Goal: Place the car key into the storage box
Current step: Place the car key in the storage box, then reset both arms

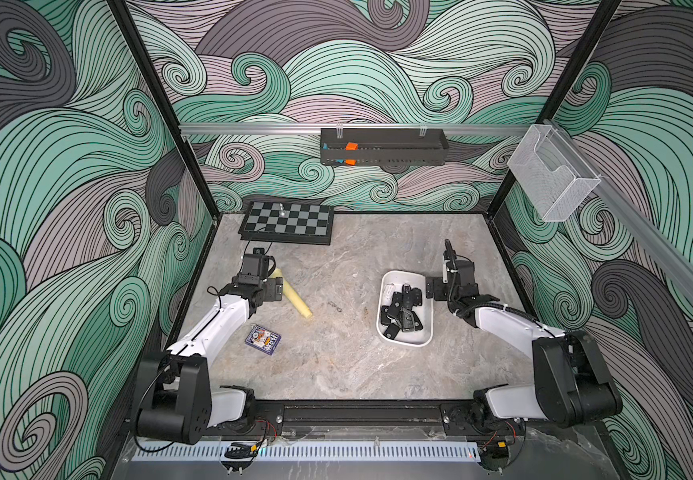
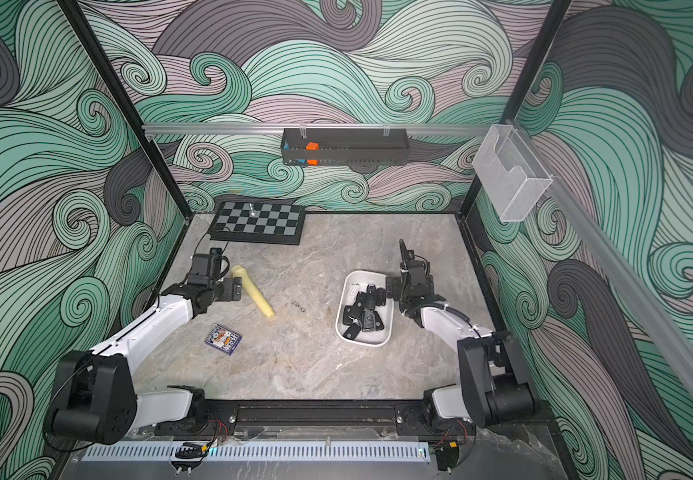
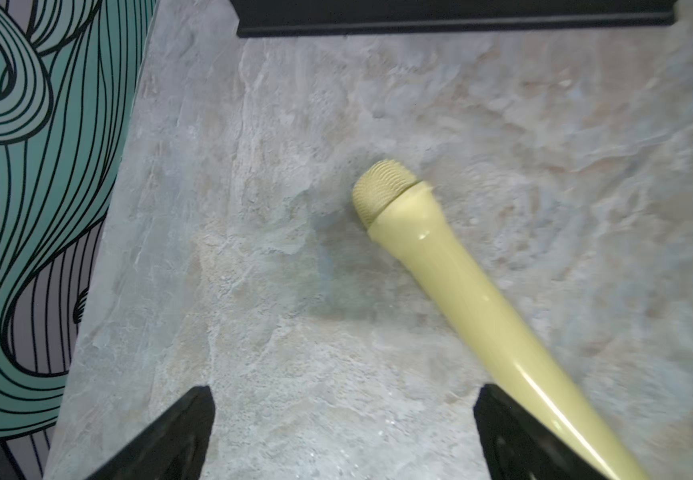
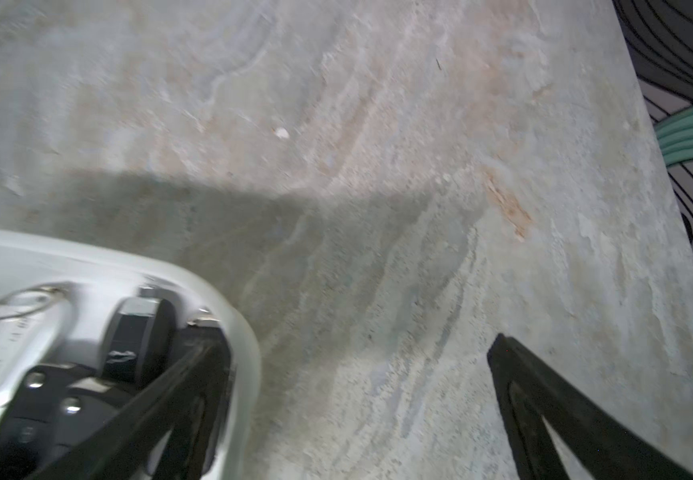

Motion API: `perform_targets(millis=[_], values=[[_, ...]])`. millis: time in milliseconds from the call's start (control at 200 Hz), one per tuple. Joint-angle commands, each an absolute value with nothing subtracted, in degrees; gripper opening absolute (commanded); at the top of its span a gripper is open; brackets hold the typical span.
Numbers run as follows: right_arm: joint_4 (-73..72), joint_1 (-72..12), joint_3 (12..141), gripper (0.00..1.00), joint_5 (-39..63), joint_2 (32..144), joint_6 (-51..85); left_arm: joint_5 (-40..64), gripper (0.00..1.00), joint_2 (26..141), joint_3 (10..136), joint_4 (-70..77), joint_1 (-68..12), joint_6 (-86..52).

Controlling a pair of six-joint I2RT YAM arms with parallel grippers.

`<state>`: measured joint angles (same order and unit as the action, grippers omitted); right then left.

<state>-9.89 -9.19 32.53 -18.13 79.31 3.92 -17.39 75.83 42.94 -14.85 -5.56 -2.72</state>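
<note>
Gaping wide and empty, your right gripper (image 4: 357,336) hangs at the rim of the white plastic storage box (image 1: 415,337) of black car keys (image 1: 403,309); left gripper (image 3: 344,388), also wide and empty, is near the yellow microphone.

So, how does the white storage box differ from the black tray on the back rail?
The storage box is white with rounded corners; the black tray is long and perforated. The storage box lies on the table; the black tray hangs from the rail. The storage box holds car keys; the black tray holds an orange block. Both are open on top.
</note>
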Motion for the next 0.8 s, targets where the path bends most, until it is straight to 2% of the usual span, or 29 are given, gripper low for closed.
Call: perform_targets(millis=[0, 65, 135, 245, 315, 375, 450, 500, 540, 590, 796], values=[[-32.4, -7.6, 25.7, 0.99, -18.8, 77.9, -0.1, -18.8, 0.99, 78.6, 40.1, 0.1, -3.6, -0.6], [-45.0, -7.4, 21.7, 0.99, -17.3, 79.0, -3.4, -19.2, 0.99, 80.4, 37.3, 8.8, -3.3, -1.5], [-48.3, -6.8, 20.7, 0.99, -15.7, 81.4, -3.3, -21.1, 0.99, 83.4, 35.1, 16.9, -3.3, -1.1], [-70.0, -6.7, 16.1, 0.99, -12.4, 92.4, -5.8, -20.7, 0.99, 85.4, 32.9, 27.1, -2.6, -1.8], [-57.1, -6.2, 18.4, 0.99, -10.4, 87.7, -4.5, -18.2, 0.99, 87.9, 31.8, 32.1, -2.0, -0.2], [-62.3, -5.9, 18.9, 0.99, -10.4, 91.2, -4.8, -15.6, 0.99, 86.3, 31.5, 29.6, -0.6, -2.2], [-53.6, -5.1, 21.3, 0.99, -10.3, 88.9, -3.3, -12.1, 0.99, 88.0, 24.9, 43.1, 1.4, -2.6], [-56.5, -4.7, 20.9, 0.99, -11.2, 90.1, -2.6, -13.0, 0.99, 90.7, 23.5, 50.3, 1.4, -1.9], [-56.7, -4.7, 20.9, 0.99, -11.2, 90.0, -2.7, -12.9, 0.99, 89.6, 24.1, 47.4, 1.4, -2.2], [-55.0, -4.7, 21.1, 0.99, -11.2, 89.4, -2.5, -12.6, 0.99, 86.9, 27.1, 36.8, 1.5, -4.1], [-56.2, -4.7, 20.9, 0.99, -11.2, 89.9, -2.6, -12.0, 0.99, 87.2, 27.2, 37.5, 1.8, -3.9]])
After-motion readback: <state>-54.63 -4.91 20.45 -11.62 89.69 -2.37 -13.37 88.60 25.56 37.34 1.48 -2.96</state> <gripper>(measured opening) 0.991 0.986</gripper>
